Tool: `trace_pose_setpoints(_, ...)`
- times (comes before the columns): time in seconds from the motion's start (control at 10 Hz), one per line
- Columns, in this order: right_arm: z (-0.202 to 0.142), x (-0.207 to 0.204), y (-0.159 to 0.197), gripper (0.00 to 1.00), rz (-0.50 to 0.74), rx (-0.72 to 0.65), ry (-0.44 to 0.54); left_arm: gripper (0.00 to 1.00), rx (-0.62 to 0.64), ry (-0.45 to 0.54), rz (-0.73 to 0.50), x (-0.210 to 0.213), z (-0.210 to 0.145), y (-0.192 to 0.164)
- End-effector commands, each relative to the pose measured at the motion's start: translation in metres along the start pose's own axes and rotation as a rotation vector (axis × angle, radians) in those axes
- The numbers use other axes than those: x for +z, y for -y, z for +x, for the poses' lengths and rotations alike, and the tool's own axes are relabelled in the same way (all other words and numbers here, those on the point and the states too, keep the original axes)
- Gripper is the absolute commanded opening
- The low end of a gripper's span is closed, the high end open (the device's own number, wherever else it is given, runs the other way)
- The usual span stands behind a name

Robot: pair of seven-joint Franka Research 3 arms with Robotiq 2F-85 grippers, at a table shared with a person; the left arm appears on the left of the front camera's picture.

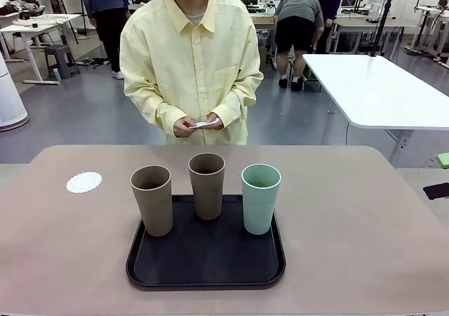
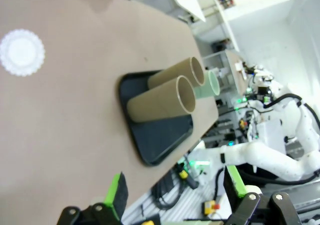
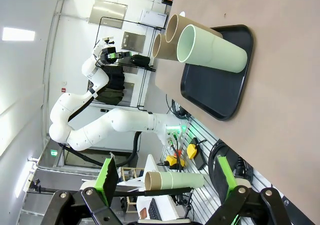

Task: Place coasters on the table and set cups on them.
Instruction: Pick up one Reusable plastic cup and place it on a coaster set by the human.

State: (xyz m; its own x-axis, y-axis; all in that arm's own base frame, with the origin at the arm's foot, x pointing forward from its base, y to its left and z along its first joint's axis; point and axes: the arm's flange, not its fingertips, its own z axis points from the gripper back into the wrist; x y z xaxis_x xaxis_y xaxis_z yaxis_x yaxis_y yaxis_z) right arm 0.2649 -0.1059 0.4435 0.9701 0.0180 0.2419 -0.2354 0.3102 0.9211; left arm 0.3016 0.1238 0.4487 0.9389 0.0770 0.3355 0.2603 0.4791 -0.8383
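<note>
One white lacy coaster lies on the beige table at the left, also seen as the coaster in the left wrist view. A person in a yellow shirt stands at the far side, holding more white coasters in both hands. Two brown cups and a mint cup stand upright on a black tray. My left gripper hangs open at the table's left side, well back from the tray. My right gripper is open too, away from the mint cup.
A white table stands behind the person at the right. Other people and benches are farther back. The other white arm shows beyond the table edge in the right wrist view. Bare tabletop lies on both sides of the tray.
</note>
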Motion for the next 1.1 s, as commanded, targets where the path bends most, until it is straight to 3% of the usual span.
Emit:
trace_pose_setpoints(0.0,0.001,0.000,0.001,1.00,0.011,0.007,0.001,1.00,-0.211,-0.094,0.009,-0.015,0.020,0.010)
trace_pose_setpoints(0.2,0.001,0.000,0.001,1.00,0.011,0.007,0.001,1.00,-0.464,-0.248,0.073,-0.055,0.046,0.031)
trace_pose_setpoints(0.6,0.001,0.000,0.001,1.00,0.011,0.007,0.001,1.00,-0.846,-0.400,0.299,-0.113,0.066,0.034)
trace_pose_setpoints(1.0,0.001,0.000,0.001,1.00,0.011,0.007,0.001,1.00,-1.019,-0.502,0.352,-0.167,0.061,0.038)
